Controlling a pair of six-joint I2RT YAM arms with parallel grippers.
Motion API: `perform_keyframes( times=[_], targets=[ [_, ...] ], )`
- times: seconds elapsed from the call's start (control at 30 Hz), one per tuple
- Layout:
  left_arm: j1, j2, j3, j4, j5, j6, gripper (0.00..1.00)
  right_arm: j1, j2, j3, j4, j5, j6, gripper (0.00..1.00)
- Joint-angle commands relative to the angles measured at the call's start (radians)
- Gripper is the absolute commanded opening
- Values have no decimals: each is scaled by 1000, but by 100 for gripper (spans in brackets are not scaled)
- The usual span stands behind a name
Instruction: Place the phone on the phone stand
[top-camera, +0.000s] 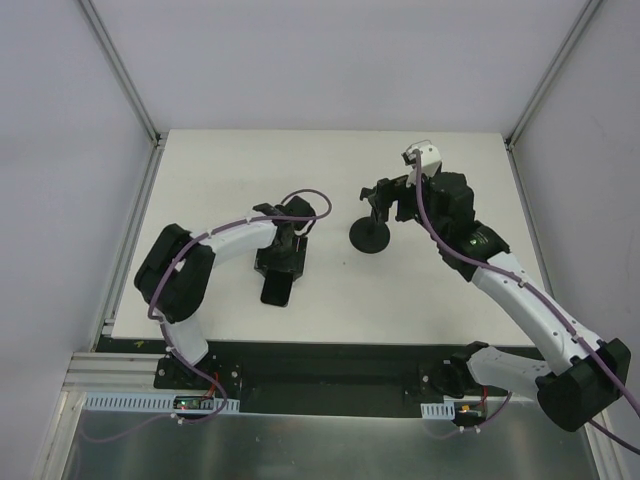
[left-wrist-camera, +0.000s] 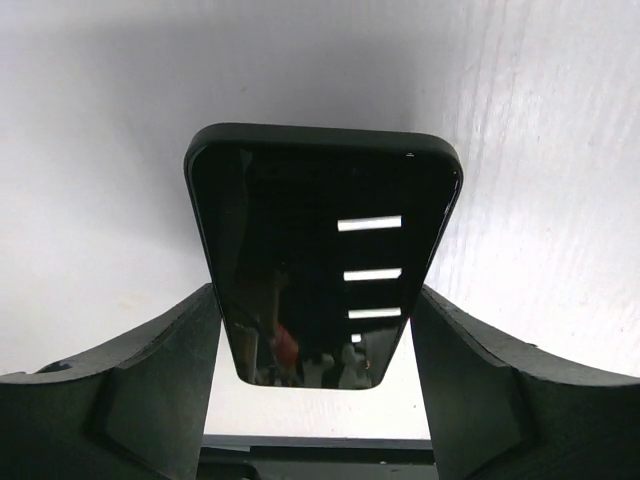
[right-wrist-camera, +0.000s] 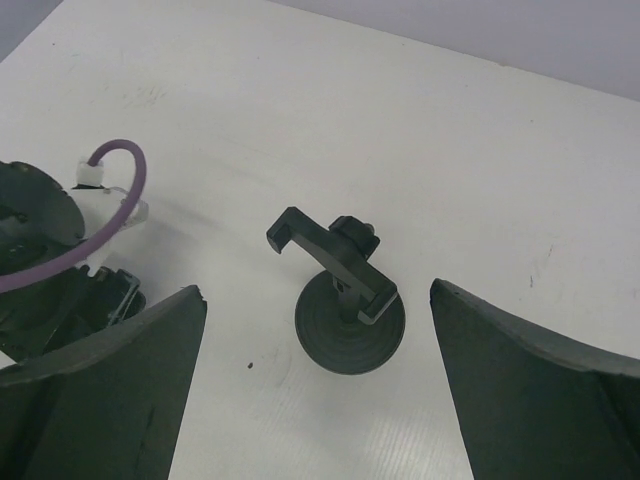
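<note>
The phone (top-camera: 276, 291) is a flat black slab. It sits between the fingers of my left gripper (top-camera: 279, 266), left of the table's middle, and sticks out toward the near edge. In the left wrist view the phone (left-wrist-camera: 320, 250) fills the middle and both black fingers (left-wrist-camera: 170, 370) press its long sides; my left gripper (left-wrist-camera: 315, 305) is shut on it. The phone stand (top-camera: 371, 236) has a round disc base, a thin stem and a clamp holder on top. My right gripper (top-camera: 392, 203) hovers over it, open and empty. The right wrist view shows the phone stand (right-wrist-camera: 350, 330) between the spread jaws of my right gripper (right-wrist-camera: 315, 295), untouched.
The white table (top-camera: 330, 300) is walled by white panels with metal posts at the back corners. The left arm's purple cable (top-camera: 300, 200) loops over its wrist. The left arm's wrist (right-wrist-camera: 40, 250) shows at the left edge of the right wrist view.
</note>
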Motion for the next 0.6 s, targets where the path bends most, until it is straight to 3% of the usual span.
perform_keyframes(
  times=[0.0, 0.37, 0.57],
  targets=[
    [-9, -175, -31, 21, -63, -39, 0, -12, 13, 57, 5, -44, 64, 96],
    [-9, -469, -106, 144, -74, -33, 0, -12, 24, 68, 8, -96, 98, 96],
    [-9, -627, -143, 297, -2, 30, 0, -6, 64, 94, 54, -226, 202, 99]
  ],
)
